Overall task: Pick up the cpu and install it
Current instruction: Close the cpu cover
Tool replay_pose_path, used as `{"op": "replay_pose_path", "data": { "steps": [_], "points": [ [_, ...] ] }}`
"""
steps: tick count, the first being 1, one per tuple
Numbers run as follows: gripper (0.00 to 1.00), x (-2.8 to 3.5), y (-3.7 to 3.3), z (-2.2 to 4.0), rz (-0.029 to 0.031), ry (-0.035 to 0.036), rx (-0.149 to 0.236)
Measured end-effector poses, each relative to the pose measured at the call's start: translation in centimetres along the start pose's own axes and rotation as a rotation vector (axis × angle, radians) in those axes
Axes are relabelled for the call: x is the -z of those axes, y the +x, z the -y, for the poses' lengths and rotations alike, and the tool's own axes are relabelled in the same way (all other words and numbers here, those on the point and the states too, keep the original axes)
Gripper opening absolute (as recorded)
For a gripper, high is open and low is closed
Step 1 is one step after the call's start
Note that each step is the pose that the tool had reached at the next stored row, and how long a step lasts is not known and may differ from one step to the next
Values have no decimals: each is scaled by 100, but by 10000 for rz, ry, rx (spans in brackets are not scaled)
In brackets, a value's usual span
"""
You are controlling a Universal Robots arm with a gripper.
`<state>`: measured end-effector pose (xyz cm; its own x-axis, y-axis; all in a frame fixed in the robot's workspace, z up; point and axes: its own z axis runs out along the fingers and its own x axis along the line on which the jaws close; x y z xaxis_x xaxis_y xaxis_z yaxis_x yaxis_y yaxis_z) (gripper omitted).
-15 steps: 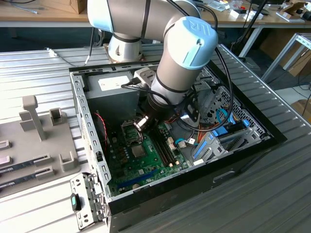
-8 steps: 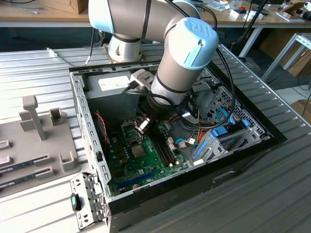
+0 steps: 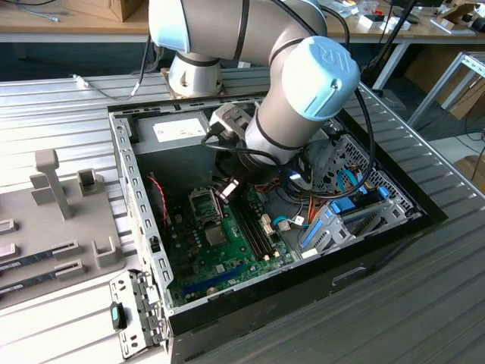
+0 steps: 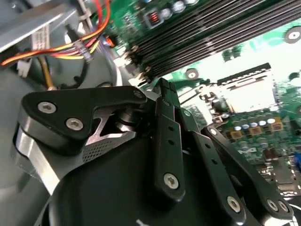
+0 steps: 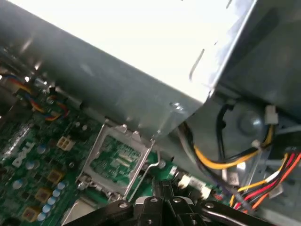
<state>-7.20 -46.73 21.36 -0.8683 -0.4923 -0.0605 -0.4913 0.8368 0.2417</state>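
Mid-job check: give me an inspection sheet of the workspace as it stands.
Surface: ribbed grey metal table carrying the open computer case.
Job's things: cpu appears to lie flat on the green motherboard, beside the raised socket frame.
Clutter: grey holder block at the exterior view's left.
Grippers: gripper inside the case, low over the board near the socket frame.
Cables: yellow, red and orange wires by the case wall; black cable along the arm.
Surroundings: wooden benches behind.

Workshop: open computer case [image 3: 151,250], cluttered workbenches [image 3: 68,30].
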Motion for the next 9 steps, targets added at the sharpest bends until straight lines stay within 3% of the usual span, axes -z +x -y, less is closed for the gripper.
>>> {"op": "replay_pose_path", "data": {
  "steps": [4, 9],
  "points": [
    [11, -21, -10, -10, -113, -73, 522],
    [11, -58, -89, -99, -115, -164, 613]
  ]
}}
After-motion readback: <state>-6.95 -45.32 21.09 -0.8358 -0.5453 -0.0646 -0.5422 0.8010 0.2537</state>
